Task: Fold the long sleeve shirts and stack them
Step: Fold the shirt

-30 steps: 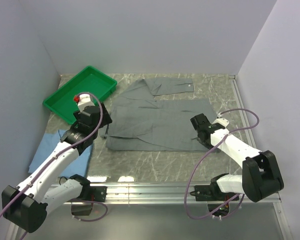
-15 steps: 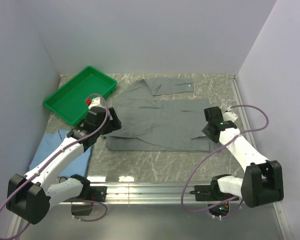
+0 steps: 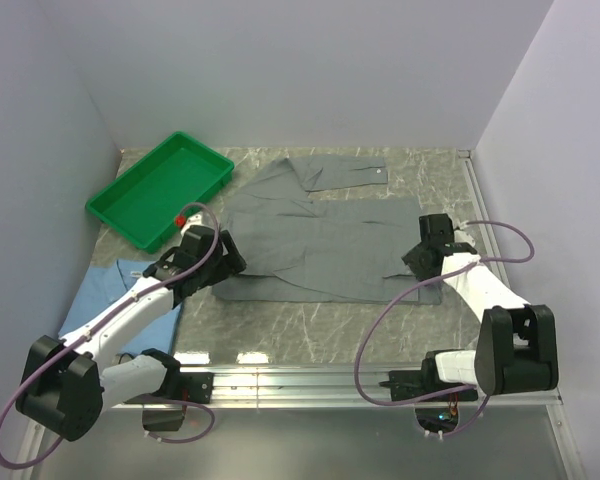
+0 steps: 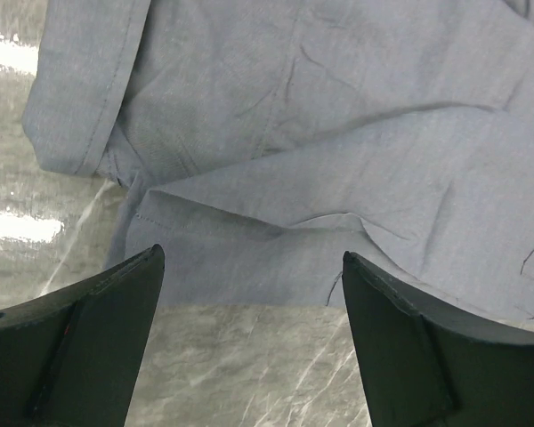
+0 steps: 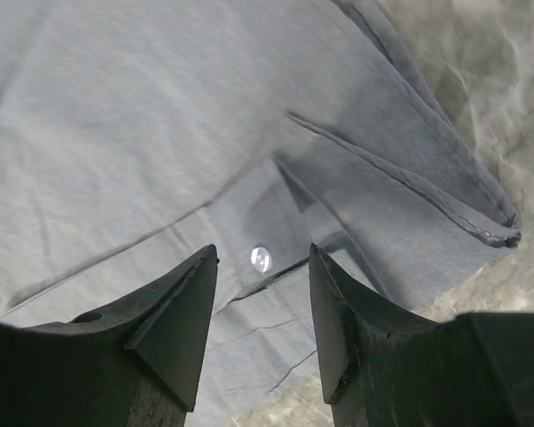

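Grey shirt lies spread across the middle of the bench, left fingers wide open over its near-left edge, right fingers half open over its near-right hem, both empty, so a shallow pinch might snag one layer and skew the fold.

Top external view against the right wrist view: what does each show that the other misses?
Only the top view shows the green plastic tray, the light blue cloth shirt and the left claw. Only the wrist view shows a small white button between its fingers. Both show the plain grey cloth shirt and the right claw over it.
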